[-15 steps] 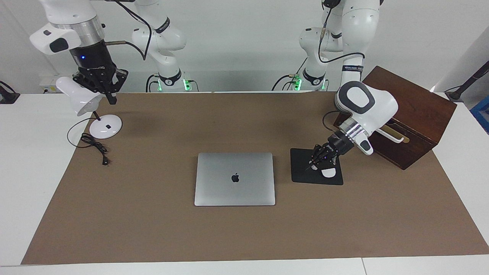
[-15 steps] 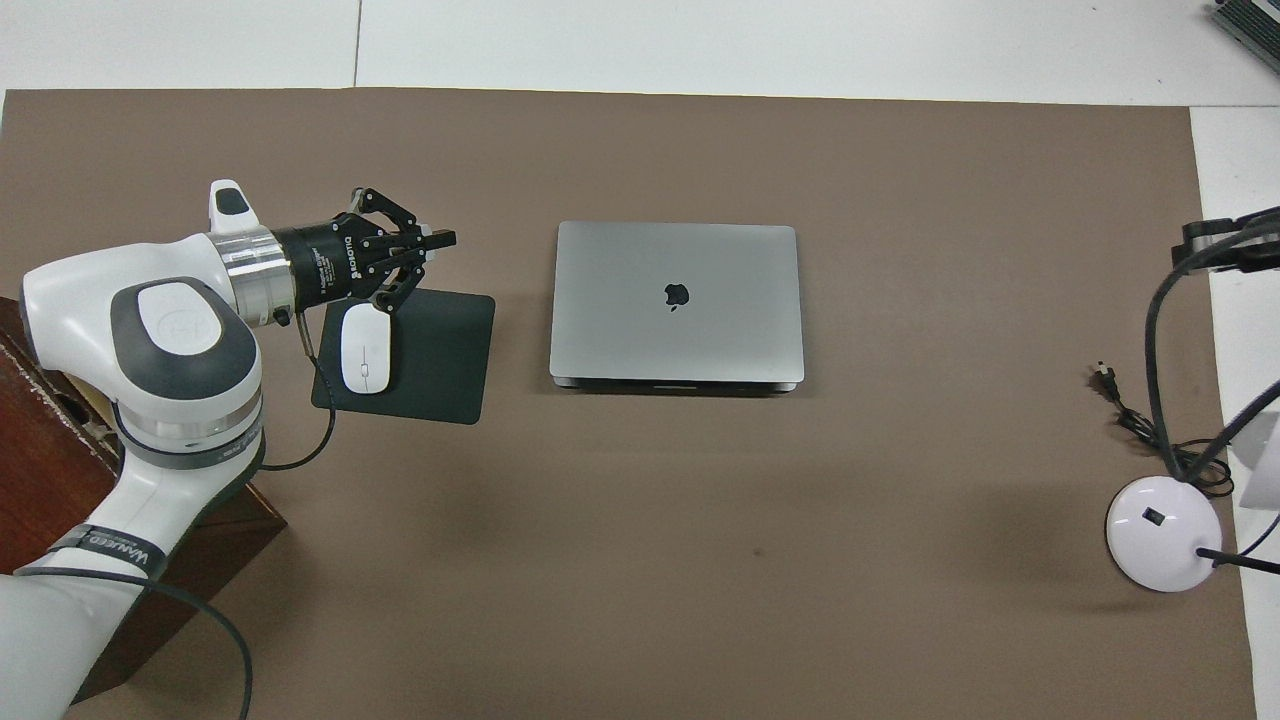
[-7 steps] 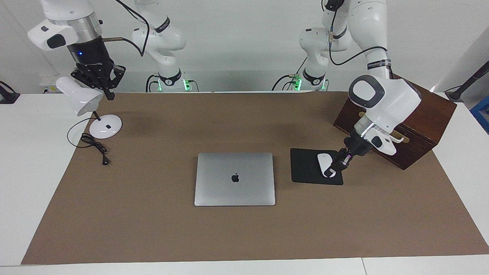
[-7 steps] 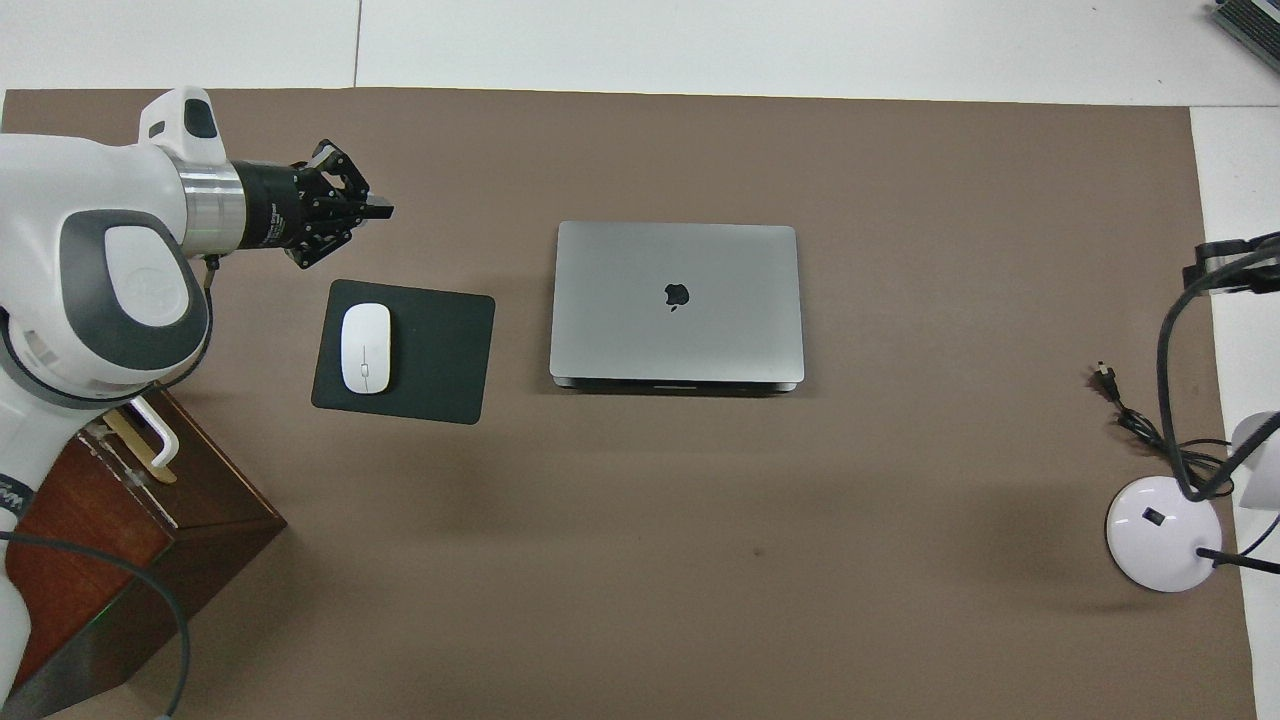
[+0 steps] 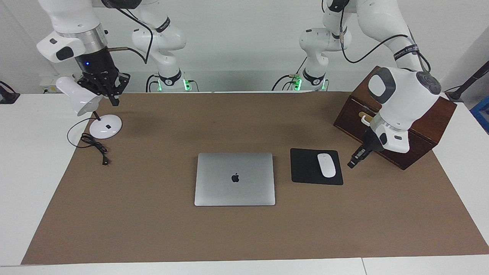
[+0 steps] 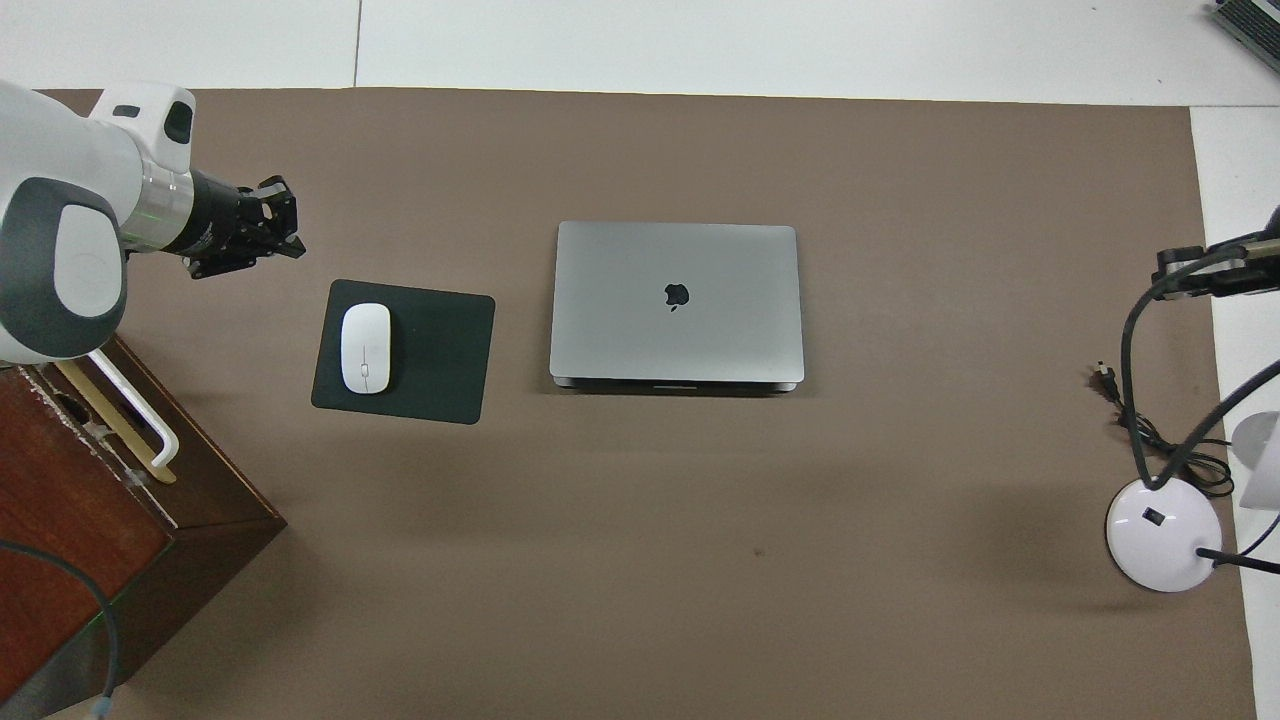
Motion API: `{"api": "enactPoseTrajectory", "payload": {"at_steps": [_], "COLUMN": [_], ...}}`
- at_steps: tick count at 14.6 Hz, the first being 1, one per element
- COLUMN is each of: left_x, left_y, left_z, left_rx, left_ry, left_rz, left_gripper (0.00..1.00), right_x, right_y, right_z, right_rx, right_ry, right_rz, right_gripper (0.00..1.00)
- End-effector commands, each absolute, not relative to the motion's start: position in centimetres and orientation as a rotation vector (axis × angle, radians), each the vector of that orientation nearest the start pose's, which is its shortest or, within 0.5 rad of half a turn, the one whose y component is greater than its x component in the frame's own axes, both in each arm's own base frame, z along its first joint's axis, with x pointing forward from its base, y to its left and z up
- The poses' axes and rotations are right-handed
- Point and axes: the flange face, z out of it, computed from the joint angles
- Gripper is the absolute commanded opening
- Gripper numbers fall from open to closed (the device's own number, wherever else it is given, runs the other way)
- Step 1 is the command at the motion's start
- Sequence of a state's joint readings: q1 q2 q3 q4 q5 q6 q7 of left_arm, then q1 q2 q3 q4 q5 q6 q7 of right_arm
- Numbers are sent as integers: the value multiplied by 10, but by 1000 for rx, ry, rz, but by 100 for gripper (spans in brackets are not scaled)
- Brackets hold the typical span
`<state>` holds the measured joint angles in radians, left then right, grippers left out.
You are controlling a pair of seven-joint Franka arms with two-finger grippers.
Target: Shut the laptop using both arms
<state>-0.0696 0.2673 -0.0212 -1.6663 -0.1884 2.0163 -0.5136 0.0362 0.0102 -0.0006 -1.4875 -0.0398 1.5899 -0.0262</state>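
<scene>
Laptop (image 5: 234, 178) (image 6: 676, 304) lies flat at the middle of the counter (image 5: 244, 244) (image 6: 640, 560) with its lid down, apple logo up — nothing touches it. Just beside it, toward the left arm's end, we see a black mouse pad (image 5: 315, 166) (image 6: 405, 351) carrying a white mouse (image 5: 326, 165) (image 6: 365, 347). Our left gripper (image 5: 353, 162) (image 6: 281, 220) hangs in the air just off that pad, over bare brown cover in front of the wooden box (image 5: 416, 110) (image 6: 90, 520); its jaws are shut on nothing. Our right gripper (image 5: 110, 93) is up beside the white desk lamp (image 5: 86, 105) (image 6: 1165, 530) at the corner by the right arm's base, jaws pressed together — holding nothing.
</scene>
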Motion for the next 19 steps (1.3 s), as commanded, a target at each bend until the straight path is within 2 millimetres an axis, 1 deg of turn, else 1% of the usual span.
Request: {"api": "enactPoseTrajectory", "payload": {"at_steps": [1, 2, 4, 5, 6, 7, 8, 9, 10, 11, 12, 13, 14, 15, 16, 17, 18, 19], "left_x": [625, 616, 600, 592, 585, 579, 572, 566, 561, 553, 543, 534, 524, 523, 524, 524, 525, 525], "left_y": [-58, -56, -49, -49, -46, -43, -41, -37, -23, -15, -11, 0, 7, 8, 8, 8, 7, 7], "left_z": [485, 493, 506, 513, 518, 526, 535, 542, 547, 553, 562, 568, 573, 570, 568, 566, 565, 564], "left_rx": [-3183, -3176, -3129, -3115, -3100, -3088, -3084, -3083, -3085, -3085, -3090, -3094, -3096, -3098, -3099, -3098, -3097, -3099], "left_ry": [-622, -570, -492, -469, -428, -335, -268, -239, -246, -228, -200, -198, -210, -213, -208, -210, -207, -210], "left_rz": [41, 88, 150, 166, 197, 207, 209, 221, 237, 252, 239, 231, 212, 210, 203, 196, 200, 200], "left_gripper": [0, 0, 0, 0, 0, 0, 0, 0, 0, 0, 0, 0, 0, 0, 11, 15, 29, 57], "right_x": [557, 557, 557, 558, 557, 557, 557, 557, 557, 557, 557, 558, 557, 557, 557, 557, 557, 557], "right_y": [11, 11, 11, 12, 11, 11, 10, 9, 9, 9, 9, 8, 8, 8, 9, 8, 9, 9], "right_z": [642, 638, 637, 635, 634, 634, 636, 636, 637, 637, 637, 639, 639, 639, 639, 639, 639, 638], "right_rx": [-3164, -3160, -3160, -3158, -3160, -3158, -3159, -3159, -3159, -3158, -3158, -3158, -3158, -3158, -3158, -3158, -3158, -3158], "right_ry": [-108, -106, -106, -103, -101, -103, -101, -98, -98, -96, -98, -96, -96, -96, -101, -98, -101, -103], "right_rz": [-153, -150, -155, -153, -148, -150, -150, -152, -155, -157, -157, -162, -160, -160, -160, -160, -160, -157], "right_gripper": [31, 62, 66, 69, 78, 92, 99, 100, 100, 100, 100, 100, 100, 100, 100, 100, 100, 100]}}
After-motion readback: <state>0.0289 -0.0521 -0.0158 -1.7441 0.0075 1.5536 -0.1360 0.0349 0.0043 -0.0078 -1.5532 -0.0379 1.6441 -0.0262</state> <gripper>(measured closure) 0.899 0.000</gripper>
